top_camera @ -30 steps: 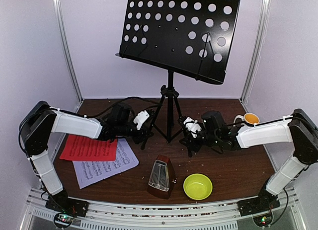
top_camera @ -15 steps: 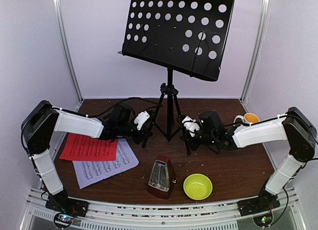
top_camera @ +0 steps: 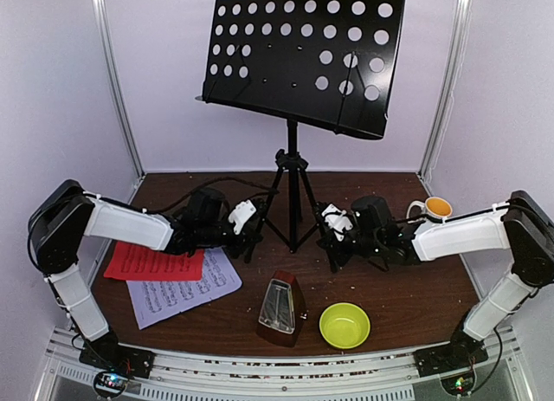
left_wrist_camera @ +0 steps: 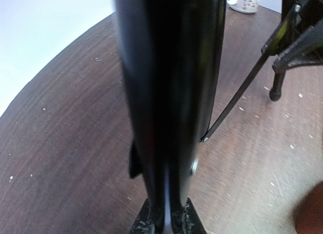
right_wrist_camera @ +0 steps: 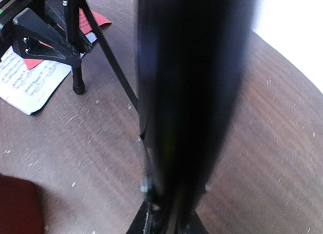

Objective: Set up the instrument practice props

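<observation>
Left claw (top_camera: 249, 237) and right claw (top_camera: 334, 243) each look clamped on a leg of the black perforated tripod music stand (top_camera: 294, 93). Shift both evenly, holding it upright.

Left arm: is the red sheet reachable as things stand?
Probably not yet: the left gripper is shut on the music stand leg. The red sheet lies uncovered close beside that arm, atop the white sheet, so once released the way looks free.
</observation>
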Available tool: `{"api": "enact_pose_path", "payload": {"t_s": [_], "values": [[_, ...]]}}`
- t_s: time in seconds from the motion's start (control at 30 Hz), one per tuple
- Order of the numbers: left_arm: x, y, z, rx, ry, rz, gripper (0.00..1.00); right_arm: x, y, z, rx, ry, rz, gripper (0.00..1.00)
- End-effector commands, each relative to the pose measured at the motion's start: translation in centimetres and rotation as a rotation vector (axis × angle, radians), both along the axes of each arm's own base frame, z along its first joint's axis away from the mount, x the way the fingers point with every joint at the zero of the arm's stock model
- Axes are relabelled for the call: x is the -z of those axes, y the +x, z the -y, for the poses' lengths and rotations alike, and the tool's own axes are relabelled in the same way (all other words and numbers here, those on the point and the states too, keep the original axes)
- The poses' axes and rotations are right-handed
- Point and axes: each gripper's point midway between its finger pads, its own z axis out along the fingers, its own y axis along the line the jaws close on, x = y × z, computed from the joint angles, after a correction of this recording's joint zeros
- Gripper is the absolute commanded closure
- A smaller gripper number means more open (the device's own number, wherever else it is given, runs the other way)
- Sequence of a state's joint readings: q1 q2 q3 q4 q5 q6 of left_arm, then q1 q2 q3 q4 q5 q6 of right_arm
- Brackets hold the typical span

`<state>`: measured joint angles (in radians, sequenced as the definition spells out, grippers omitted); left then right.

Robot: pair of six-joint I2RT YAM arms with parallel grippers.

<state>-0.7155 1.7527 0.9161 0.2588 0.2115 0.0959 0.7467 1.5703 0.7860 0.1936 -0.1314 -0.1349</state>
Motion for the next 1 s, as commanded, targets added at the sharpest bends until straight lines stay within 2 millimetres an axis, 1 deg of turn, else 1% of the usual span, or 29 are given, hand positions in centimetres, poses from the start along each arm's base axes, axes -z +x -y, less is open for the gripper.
{"api": "enact_pose_path", "payload": {"t_s": [0.0,0.1,0.17,0.23,0.3,0.37,0.53,0.67,0.77,0.8,0.87,0.97], "values": [[2.2,-1.6,-3.2,-0.058,0.085,-0.044,1.0,2.3,-1.2,4.3,0.109,-0.089,-0.065,1.0],[2.8,-2.2,-4.6,-0.087,0.102,-0.059,1.0,2.5,-1.3,5.1,0.165,-0.096,-0.094,1.0],[3.2,-2.6,-5.2,-0.098,0.113,-0.067,1.0,2.8,-1.3,5.4,0.183,-0.109,-0.11,1.0],[3.8,-2.7,-5.6,-0.109,0.127,-0.076,1.0,2.9,-1.0,5.3,0.191,-0.114,-0.114,1.0],[4.5,-2.4,-5.9,-0.133,0.145,-0.083,1.0,3.2,-0.4,5.1,0.197,-0.14,-0.118,1.0],[4.7,-1.8,-6.1,-0.166,0.153,-0.087,1.0,3.6,0.5,4.6,0.198,-0.172,-0.117,1.0],[4.1,0.3,-5.4,-0.209,0.142,-0.078,1.0,3.9,3.1,3.5,0.205,-0.222,-0.099,1.0],[2.5,3.2,-4.4,-0.242,0.123,-0.05,1.0,2.9,5.6,2.3,0.218,-0.196,-0.072,1.0],[2.2,5.1,-3.7,-0.249,0.136,-0.047,1.0,2.0,7.6,1.8,0.232,-0.193,-0.059,1.0],[2.5,5.5,-3.7,-0.252,0.144,-0.051,1.0,1.9,8.0,2.0,0.238,-0.198,-0.058,1.0],[2.2,6.1,-3.6,-0.256,0.14,-0.049,1.0,1.9,8.7,2.6,0.25,-0.206,-0.058,1.0],[1.9,6.8,-4.0,-0.265,0.124,-0.048,1.0,2.0,9.2,4.1,0.275,-0.234,-0.061,1.0]]}}
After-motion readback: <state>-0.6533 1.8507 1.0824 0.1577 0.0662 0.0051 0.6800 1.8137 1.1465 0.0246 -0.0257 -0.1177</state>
